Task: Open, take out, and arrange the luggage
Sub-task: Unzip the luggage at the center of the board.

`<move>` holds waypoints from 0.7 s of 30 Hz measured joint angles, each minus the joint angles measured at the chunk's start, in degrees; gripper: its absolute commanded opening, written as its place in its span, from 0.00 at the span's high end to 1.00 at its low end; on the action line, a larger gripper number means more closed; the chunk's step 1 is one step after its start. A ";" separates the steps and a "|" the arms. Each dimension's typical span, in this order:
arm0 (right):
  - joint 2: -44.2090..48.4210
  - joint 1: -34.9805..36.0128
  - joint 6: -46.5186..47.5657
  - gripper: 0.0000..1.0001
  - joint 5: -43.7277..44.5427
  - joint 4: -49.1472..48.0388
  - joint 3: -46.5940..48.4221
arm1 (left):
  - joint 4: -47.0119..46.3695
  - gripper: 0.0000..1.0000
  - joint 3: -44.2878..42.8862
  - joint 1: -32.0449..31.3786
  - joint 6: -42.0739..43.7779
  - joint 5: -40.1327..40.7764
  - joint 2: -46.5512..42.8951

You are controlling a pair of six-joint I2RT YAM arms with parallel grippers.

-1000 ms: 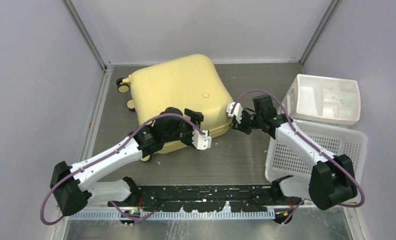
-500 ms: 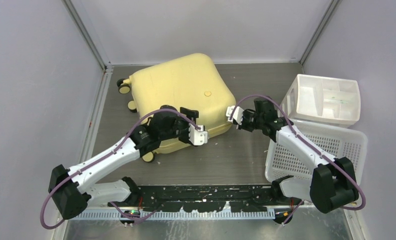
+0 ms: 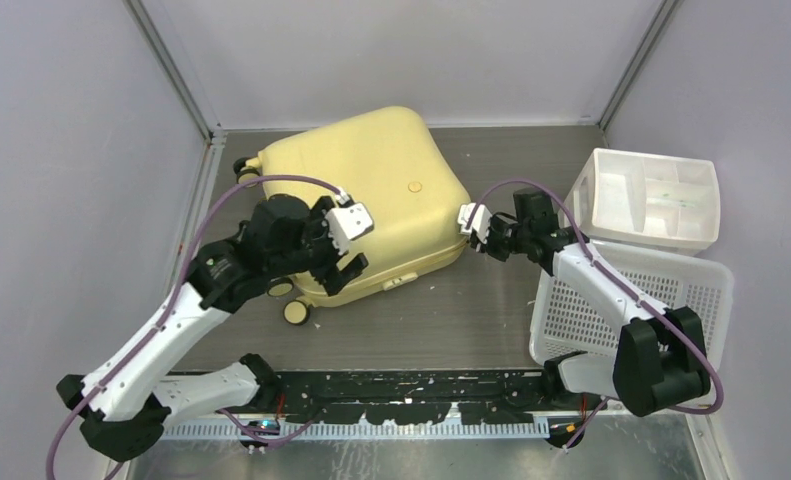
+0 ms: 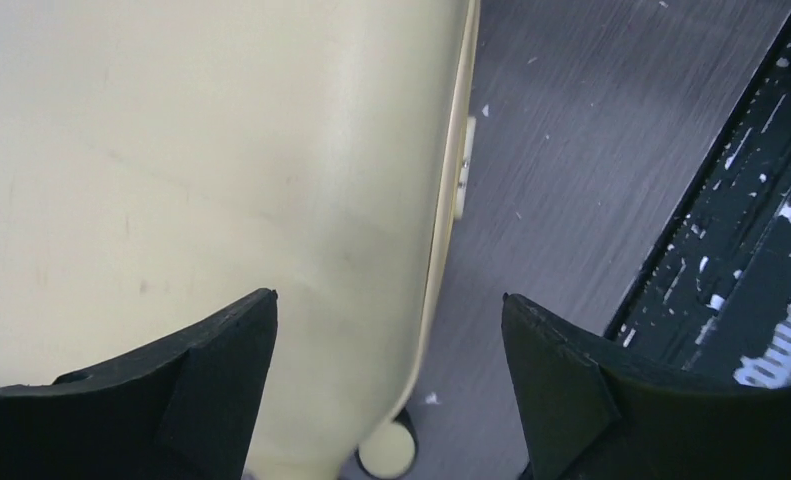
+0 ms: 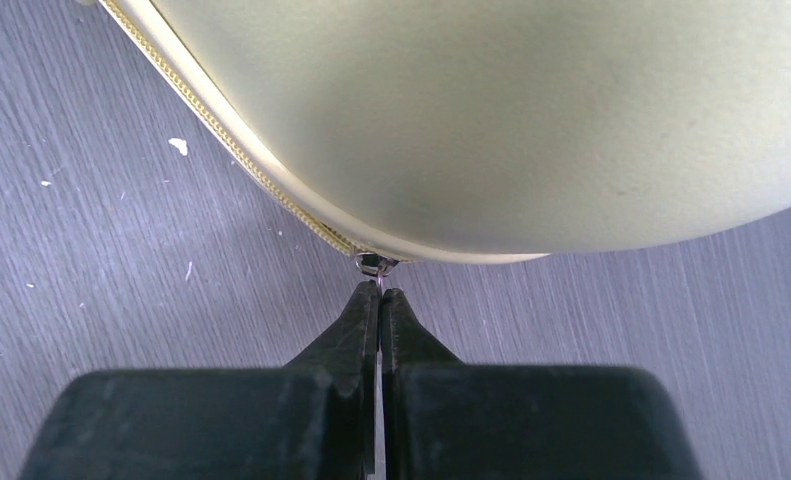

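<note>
Finds the luggage (image 3: 356,200) lying flat and zipped shut on the table (image 3: 491,310), toward the far left, with a caster wheel (image 3: 295,312) at its near-left corner. Pinches the zipper pull (image 5: 374,265) at the rounded right corner of the shell, right fingers (image 5: 356,330) pressed together, only their very tips on the thin tab. Holds the left fingers (image 4: 206,385) spread wide above the near-left part of the shell, apart from it and gripping nothing.

Risks, by judgement:

- Losing the tab out of so shallow a pinch on rounding the corner, given the bend of the zipper (image 5: 221,135) there and the changing line of pull.
- Dragging or turning the whole case instead of running the slider, with nothing pressing it down, the left fingers only hovering, and a smooth table underneath.
- Swinging the case toward the basket (image 3: 671,290) on the right, if tugged that way.
- Jamming the slider by hauling outward from the seam rather than along it.
- Bending the tab by twisting at the wrist mid-pull.

Calls for a steadying press from the left side before any hard tug. Calls also for a slow pull hugging the seam, and a fresh, deeper pinch at the first sign of slip.
</note>
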State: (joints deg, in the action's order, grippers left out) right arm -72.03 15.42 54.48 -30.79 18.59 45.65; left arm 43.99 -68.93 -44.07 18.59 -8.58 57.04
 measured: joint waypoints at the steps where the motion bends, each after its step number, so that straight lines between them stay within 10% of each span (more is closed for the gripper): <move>1: -0.44 -0.13 -0.26 0.99 -0.26 0.42 0.46 | 3.67 0.14 -2.05 0.00 -2.43 1.38 -0.59; 7: -1.25 -0.55 -1.20 0.99 -1.38 2.01 1.64 | 21.40 0.11 -7.54 0.20 -8.52 10.80 -0.44; 21: -1.40 -1.40 -2.89 0.99 -3.08 2.27 1.73 | 31.71 0.09 0.46 17.94 12.81 8.81 4.85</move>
State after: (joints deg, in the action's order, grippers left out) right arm -73.43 14.02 51.59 -33.87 20.86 47.37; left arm 75.70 -68.47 -26.13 31.40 0.23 61.89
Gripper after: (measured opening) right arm 0.031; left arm 0.895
